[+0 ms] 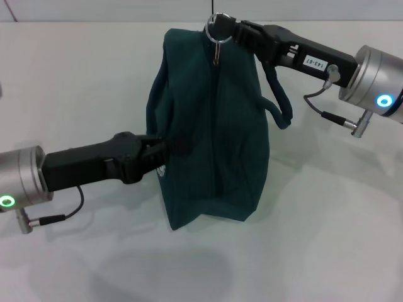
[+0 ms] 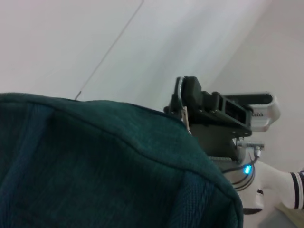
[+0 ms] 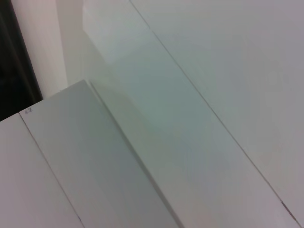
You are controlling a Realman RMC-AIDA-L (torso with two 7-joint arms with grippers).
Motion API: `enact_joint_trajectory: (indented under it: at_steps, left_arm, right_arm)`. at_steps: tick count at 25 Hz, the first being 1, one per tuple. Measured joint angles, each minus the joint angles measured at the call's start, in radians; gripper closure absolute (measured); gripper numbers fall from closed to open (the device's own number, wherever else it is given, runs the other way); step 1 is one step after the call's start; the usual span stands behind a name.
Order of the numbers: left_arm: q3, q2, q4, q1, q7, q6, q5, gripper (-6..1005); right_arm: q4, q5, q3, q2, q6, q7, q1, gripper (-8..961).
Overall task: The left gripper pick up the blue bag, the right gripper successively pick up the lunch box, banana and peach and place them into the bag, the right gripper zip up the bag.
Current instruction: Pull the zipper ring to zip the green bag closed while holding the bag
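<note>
1. White and bare, the table [image 1: 327,251] fills the head view, with a pale wall line running along its far edge.
2. Near the middle of it is the blue bag [image 1: 214,151], a dark teal fabric lunch bag, held up off the table with its bottom hanging free and its top toward the far edge.
3. Its long zipper [image 1: 218,126] runs down the middle of the facing side and looks drawn shut along the length that shows.
4. One rounded handle [image 1: 278,100] hangs loose on the bag's right side.
5. From the lower left, the left arm reaches in almost level, its silver cuff [image 1: 22,175] near the picture's edge and a thin black cable looping beneath it.
6. At its tip, the left gripper [image 1: 165,148] is clamped on the fabric of the bag's left side, about halfway up.
7. From the upper right, the right arm slants in, showing its small white label [image 1: 313,62].
8. At the bag's top, the right gripper [image 1: 220,28] is closed on the ring pull [image 1: 216,34] of the zipper, a metal ring.
9. Seen from the left wrist, teal fabric [image 2: 95,166] fills the foreground, and the right gripper [image 2: 183,107] shows beyond it at the bag's upper edge.
10. Only pale panels and seams show in the right wrist view.
</note>
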State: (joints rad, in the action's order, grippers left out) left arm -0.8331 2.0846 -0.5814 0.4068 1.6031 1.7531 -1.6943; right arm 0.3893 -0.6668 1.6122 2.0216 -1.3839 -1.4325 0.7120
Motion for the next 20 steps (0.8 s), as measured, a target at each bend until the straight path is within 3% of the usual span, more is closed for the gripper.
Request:
enact_joint_trajectory:
  at_steps: [20]
  left_arm:
    - [0.003,0.000,0.002,-0.052,-0.041,0.057,0.010,944]
  right_arm:
    - [-0.011,0.008,0.000,0.005,0.160,-0.008,-0.007,944]
